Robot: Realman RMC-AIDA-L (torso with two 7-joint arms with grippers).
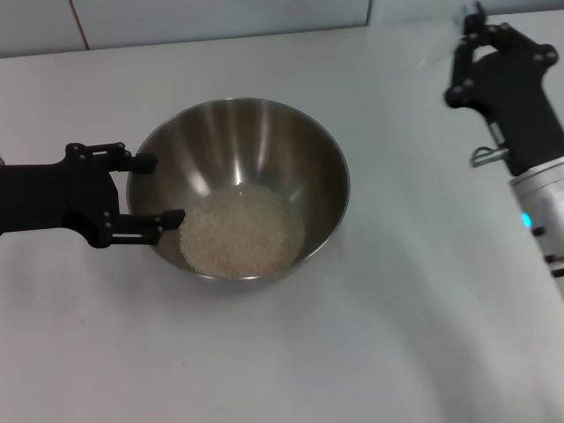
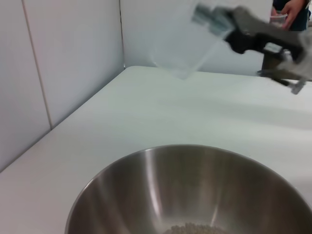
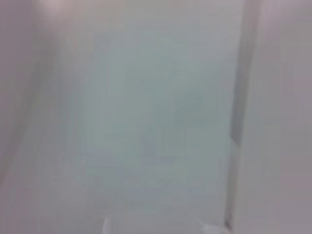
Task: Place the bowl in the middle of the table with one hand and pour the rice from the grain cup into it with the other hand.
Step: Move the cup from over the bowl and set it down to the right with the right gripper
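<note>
The steel bowl [image 1: 238, 145] stands in the middle of the white table [image 1: 370, 352] with a heap of rice [image 1: 242, 233] in its bottom. My left gripper [image 1: 163, 189] is open at the bowl's left rim, its two fingers spread along the rim. The left wrist view looks down into the bowl [image 2: 195, 185], with a little rice [image 2: 190, 229] showing. My right gripper [image 1: 463, 53] is raised at the far right, away from the bowl. In the left wrist view, the right gripper [image 2: 219, 19] is shut on the translucent grain cup [image 2: 183, 44], which is tilted and looks empty.
White wall panels [image 2: 58, 73] border the table's far and side edges. A person's hand [image 2: 292, 9] shows beyond the table. The right wrist view shows only a pale blur.
</note>
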